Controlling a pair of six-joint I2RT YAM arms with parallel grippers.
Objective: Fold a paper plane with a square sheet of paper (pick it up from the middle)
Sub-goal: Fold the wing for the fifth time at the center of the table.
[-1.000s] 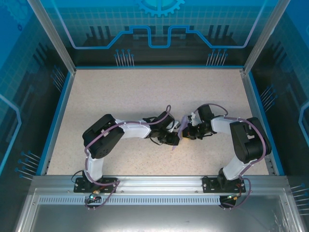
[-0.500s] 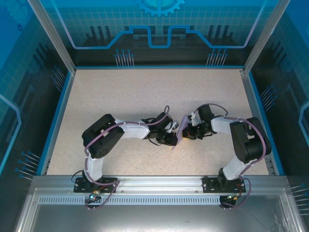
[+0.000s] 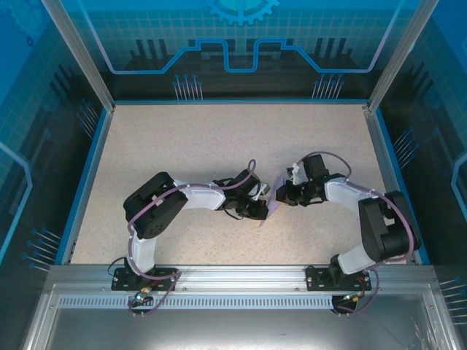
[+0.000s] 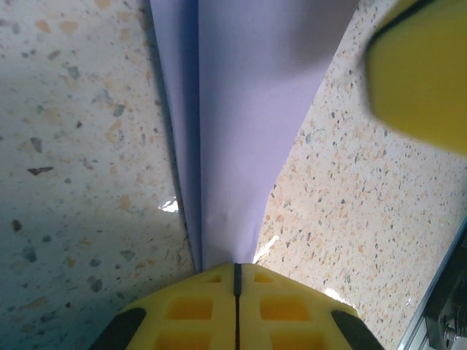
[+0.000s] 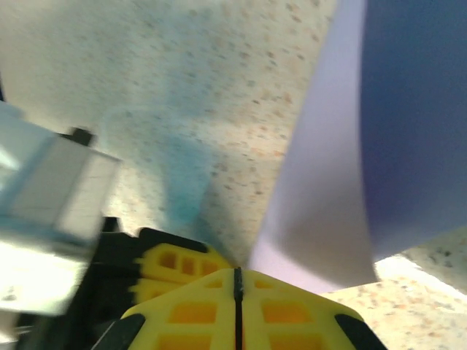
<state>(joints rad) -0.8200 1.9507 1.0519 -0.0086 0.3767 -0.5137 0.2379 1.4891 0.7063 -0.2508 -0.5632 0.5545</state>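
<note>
- The sheet of paper (image 4: pixel 233 131), lavender and folded lengthwise along a crease, stands up off the speckled worktop (image 3: pixel 182 138) a little right of its centre, in the half toward the near edge.
- The left gripper (image 4: pixel 236 267) is closed on the sheet's lower end. Its yellow pads meet along a thin seam, and the paper rises straight out from between them.
- The right gripper (image 5: pixel 236 273) sits just on the far right side of the sheet, its yellow pads pressed together.
- In the right wrist view the sheet's lower edge comes down close to those tips; I cannot tell whether any paper is caught in them.
- The two grippers face each other, the sheet between them.
</note>
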